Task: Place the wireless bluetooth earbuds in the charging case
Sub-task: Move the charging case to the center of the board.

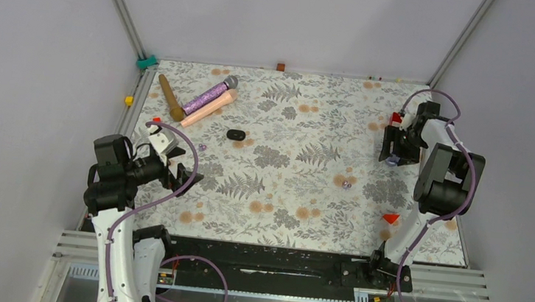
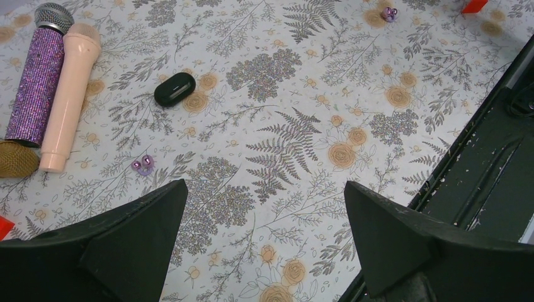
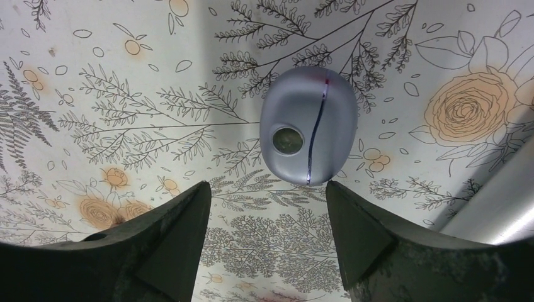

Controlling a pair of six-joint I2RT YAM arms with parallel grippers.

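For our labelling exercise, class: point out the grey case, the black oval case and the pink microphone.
grey case [image 3: 308,126], right wrist view, middle of its shell.
black oval case [image 2: 174,89], left wrist view, centre of its top.
pink microphone [image 2: 67,100], left wrist view, middle of its handle.

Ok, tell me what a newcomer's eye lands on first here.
The glittery purple microphone lies beside a peach plastic microphone at the far left of the floral tablecloth. Then comes the silvery-grey oval case, closed, lying just beyond the open right gripper.
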